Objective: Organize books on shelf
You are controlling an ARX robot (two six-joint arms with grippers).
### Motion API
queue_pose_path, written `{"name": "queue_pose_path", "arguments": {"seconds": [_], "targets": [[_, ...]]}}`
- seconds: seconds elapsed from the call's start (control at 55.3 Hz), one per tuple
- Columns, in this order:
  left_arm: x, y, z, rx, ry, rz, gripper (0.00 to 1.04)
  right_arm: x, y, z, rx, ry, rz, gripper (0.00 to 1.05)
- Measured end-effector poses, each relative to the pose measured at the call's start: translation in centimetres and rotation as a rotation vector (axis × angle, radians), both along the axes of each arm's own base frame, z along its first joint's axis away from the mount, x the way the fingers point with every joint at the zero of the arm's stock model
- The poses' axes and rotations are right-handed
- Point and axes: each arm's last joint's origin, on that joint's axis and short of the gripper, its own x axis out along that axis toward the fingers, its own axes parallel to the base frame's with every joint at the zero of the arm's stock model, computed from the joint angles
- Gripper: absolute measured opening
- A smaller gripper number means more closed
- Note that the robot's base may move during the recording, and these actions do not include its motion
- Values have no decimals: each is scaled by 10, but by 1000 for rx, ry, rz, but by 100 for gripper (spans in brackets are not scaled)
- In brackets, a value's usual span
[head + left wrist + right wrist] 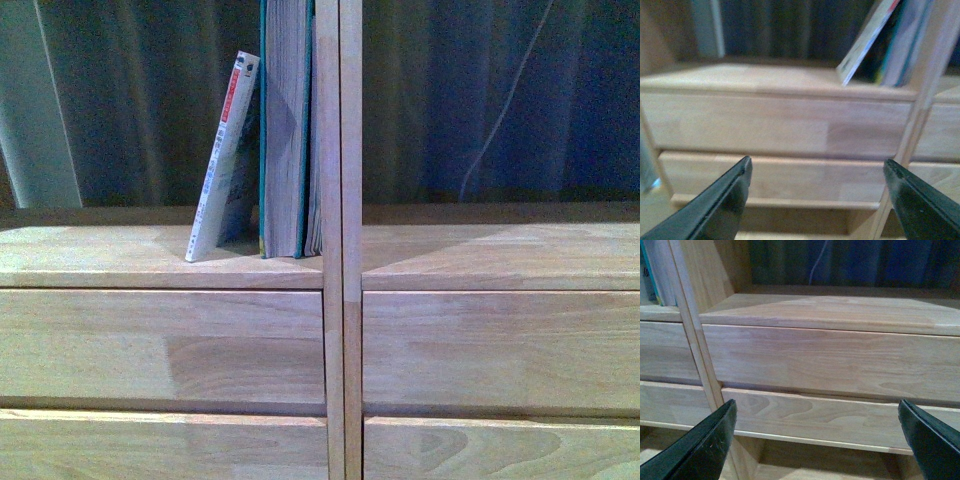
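On the light wood shelf (160, 255), in the left column's open compartment, a thick teal-covered book (285, 130) stands upright against the central post. A thin pale paperback (225, 160) with a red-and-white spine leans tilted against it. The left wrist view shows the same paperback (865, 42) and teal book (900, 45) above and to one side of my left gripper (817, 172), which is open and empty, facing the drawer fronts. My right gripper (817, 415) is open and empty, facing the right column's drawer fronts (830, 360). Neither arm appears in the front view.
The central double post (340, 240) divides the two columns. The right compartment floor (500, 255) shows bare wood. Dark curtains (480, 100) hang behind the backless shelf, with a thin pale cord (505, 100). Plain drawer fronts (160, 345) run below both compartments.
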Motion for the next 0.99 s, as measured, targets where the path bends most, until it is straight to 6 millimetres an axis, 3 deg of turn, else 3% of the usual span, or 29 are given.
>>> {"name": "queue_pose_path", "arguments": {"seconds": [0.09,0.235,0.38,0.868,0.904,0.994], "targets": [[0,-3,-3,13,23,127,54,0,0,0,0,0,0,98],[0,-12,-2,21,19,89,25,0,0,0,0,0,0,98],[0,-12,-2,22,19,89,2,0,0,0,0,0,0,98],[0,-12,-2,24,20,89,3,0,0,0,0,0,0,98],[0,-12,-2,24,19,89,5,0,0,0,0,0,0,98],[0,-12,-2,24,19,89,22,0,0,0,0,0,0,98]]}}
